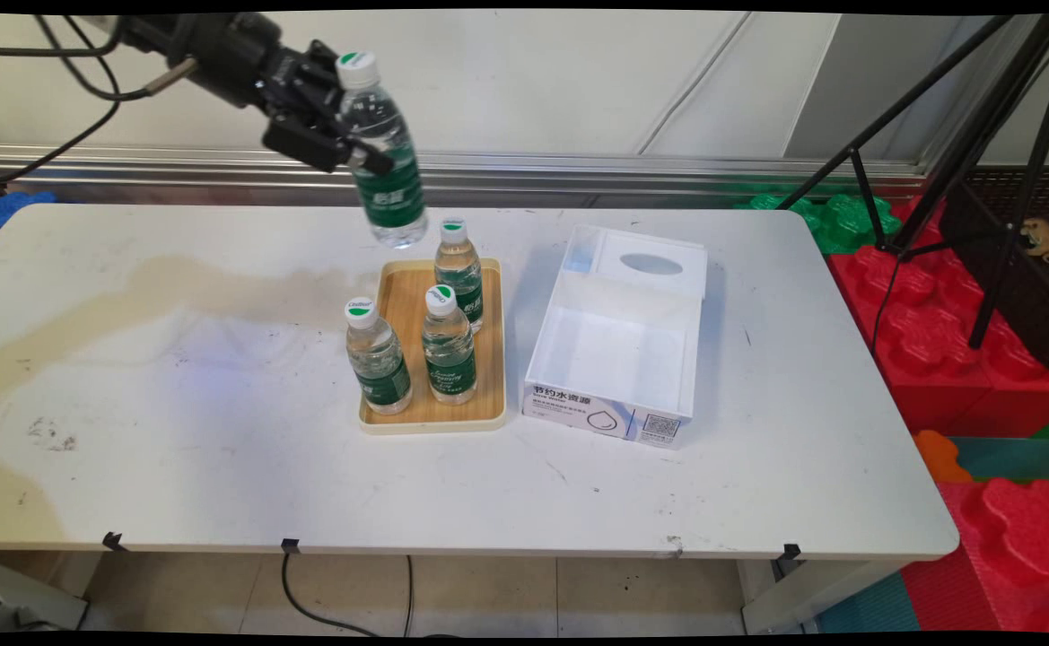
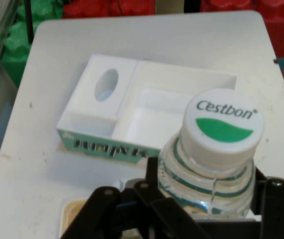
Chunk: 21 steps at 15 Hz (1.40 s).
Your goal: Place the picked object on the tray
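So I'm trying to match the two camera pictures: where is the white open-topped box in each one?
Main view: the white box lies on the table, right of the wooden tray, printed side toward the camera.
Hand view: the same box sits centre-left, beyond the gripper.
Shared landmark: the held water bottle, its Cestbon cap in the hand view's lower right.

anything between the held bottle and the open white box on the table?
Yes, bottles standing on the wooden tray. The gripper holds the water bottle in the air above the far end of the wooden tray, where three more bottles stand. The open white box lies beside the tray; the table between tray and box is bare.
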Each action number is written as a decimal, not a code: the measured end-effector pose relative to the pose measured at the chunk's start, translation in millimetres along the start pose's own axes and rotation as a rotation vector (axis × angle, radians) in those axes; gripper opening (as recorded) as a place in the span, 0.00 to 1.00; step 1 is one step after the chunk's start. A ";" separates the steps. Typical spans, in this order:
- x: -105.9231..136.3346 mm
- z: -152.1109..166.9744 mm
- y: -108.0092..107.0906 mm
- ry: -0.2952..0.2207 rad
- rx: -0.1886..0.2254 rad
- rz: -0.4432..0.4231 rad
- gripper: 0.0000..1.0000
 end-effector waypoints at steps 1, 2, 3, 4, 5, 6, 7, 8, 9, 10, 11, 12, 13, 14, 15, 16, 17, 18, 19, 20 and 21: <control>-4.8 -4.5 0.0 -0.012 0.000 -0.004 0.00; -8.3 -7.5 0.0 -0.020 0.001 -0.008 0.00; -14.1 -11.4 -0.1 -0.033 0.001 -0.012 0.00; -22.5 -15.9 -0.3 -0.049 0.001 -0.019 0.00; -28.9 -18.2 -0.8 -0.061 0.001 -0.023 0.00; -36.7 -19.9 -1.7 -0.076 0.004 -0.027 0.00; -44.6 -20.7 -3.0 -0.089 0.007 -0.033 0.00; -51.1 -20.4 -4.4 -0.099 0.010 -0.037 0.00; -58.7 -18.9 -6.2 -0.108 0.013 -0.042 0.00; -65.1 -17.1 -7.7 -0.115 0.016 -0.045 0.00; -69.2 -15.1 -8.8 -0.117 0.018 -0.047 0.00; -75.3 -11.5 -10.6 -0.121 0.021 -0.049 0.00; -82.9 -6.2 -12.5 -0.125 0.025 -0.052 0.00; -90.6 0.0 -14.2 -0.129 0.028 -0.054 0.00; -97.1 5.9 -15.8 -0.132 0.030 -0.055 0.00; -104.4 13.1 -17.8 -0.134 0.033 -0.056 0.00; -110.5 20.0 -19.8 -0.136 0.035 -0.057 0.00; -116.9 28.4 -22.3 -0.136 0.035 -0.056 0.00; -123.2 36.9 -24.7 -0.137 0.035 -0.056 0.00; -128.6 44.4 -26.9 -0.138 0.035 -0.055 0.00; -134.4 52.9 -29.2 -0.138 0.034 -0.055 0.00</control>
